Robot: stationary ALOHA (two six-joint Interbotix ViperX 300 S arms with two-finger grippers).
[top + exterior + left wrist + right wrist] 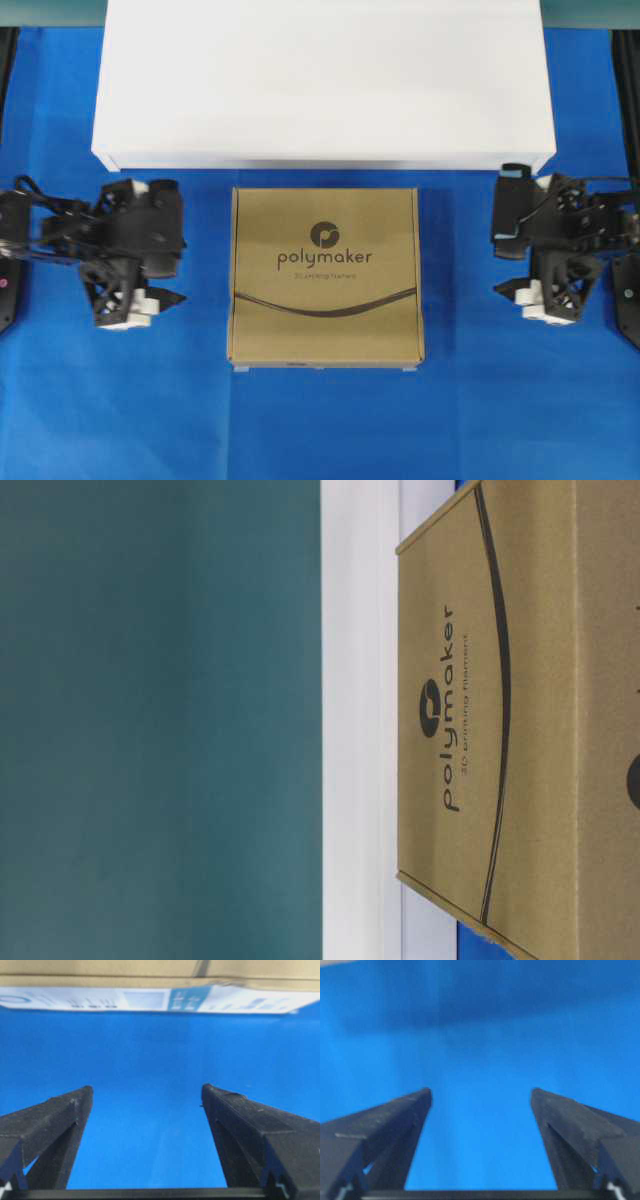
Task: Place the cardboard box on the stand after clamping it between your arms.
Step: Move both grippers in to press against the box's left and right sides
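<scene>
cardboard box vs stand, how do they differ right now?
The cardboard box is brown with a dark polymaker logo and a curved line; the stand is plain white. The box is roughly square; the stand is a much wider rectangle. The box lies on the blue cloth in front of the stand, not on it. Both are flat-topped and touched by neither gripper.

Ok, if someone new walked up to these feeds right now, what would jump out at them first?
Probably the flat brown cardboard box with the dark polymaker logo, lying in the middle of the blue cloth. Just behind it spans the wide white rectangular stand, nothing on its top. Then the two black lattice-framed grippers: the left gripper and the right gripper flank the box, both open and clear of its sides.
</scene>
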